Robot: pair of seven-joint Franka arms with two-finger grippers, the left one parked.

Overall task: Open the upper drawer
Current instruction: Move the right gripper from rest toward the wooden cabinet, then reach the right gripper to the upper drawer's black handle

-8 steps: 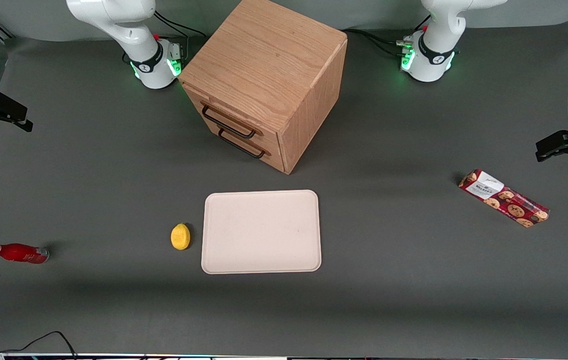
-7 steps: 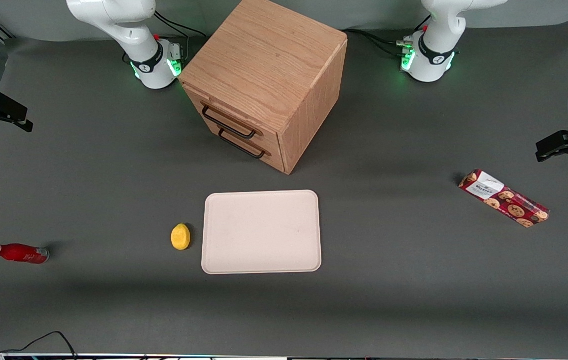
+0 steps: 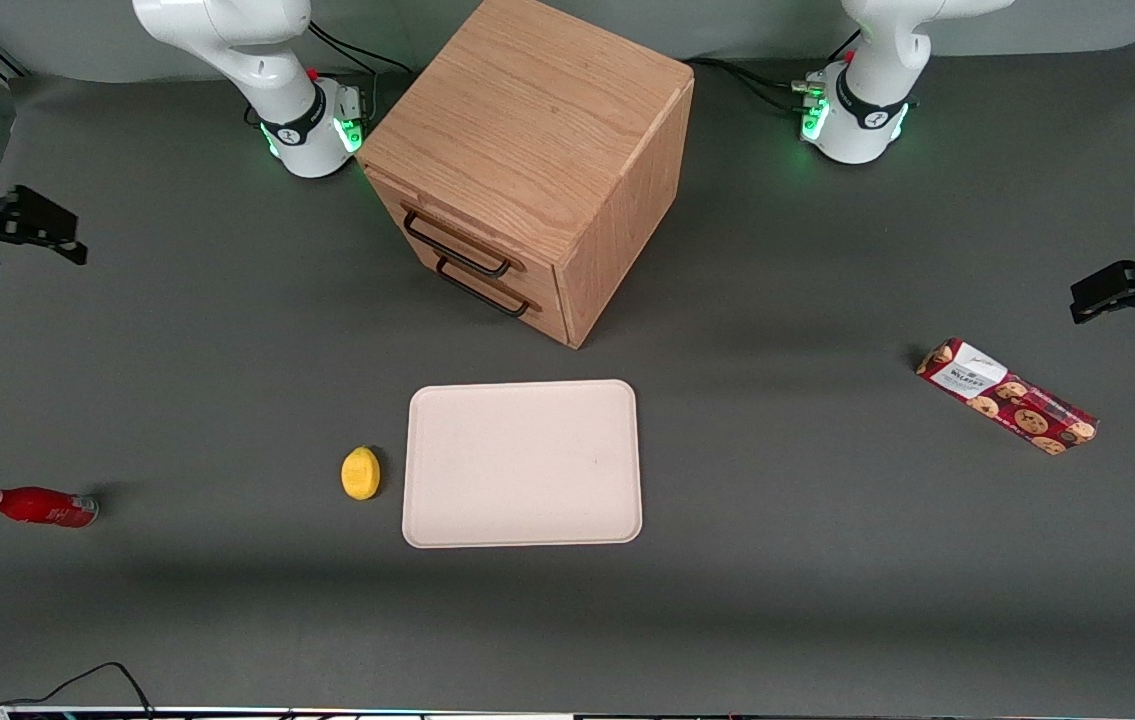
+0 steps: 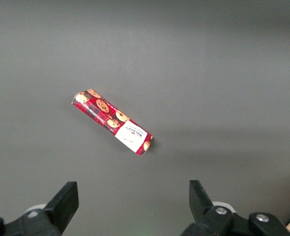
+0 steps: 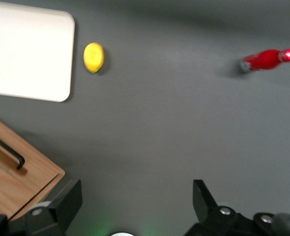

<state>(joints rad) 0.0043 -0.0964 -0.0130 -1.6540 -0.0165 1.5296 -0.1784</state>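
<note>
1. Since the earlier front frame, the end effector (image 3: 27,232) has shifted a little toward the cabinet (image 3: 537,130) and slightly nearer the front camera; nothing on the table (image 3: 227,350) has moved.
2. Note that the end effector hovers at the working arm's end of the table, well apart from the cabinet. In the right wrist view its fingers (image 5: 68,199) stand spread with nothing between them.
3. Locate the upper drawer (image 3: 447,228) in the cabinet front, directly above the lower drawer (image 3: 487,290). It appears fully closed, though the front face is seen at a steep angle.
4. Take hold at the middle of the upper handle (image 3: 455,247), a thin black wire bar standing off the drawer face. Do not take the lower handle (image 3: 482,290) just beneath it.
5. Expect a rigid, light wooden box. The thin wire is probably slippery, so close fully and pull straight out along the drawer's travel.
6. Watch for the cabinet sliding on the table if the drawer binds.
</note>
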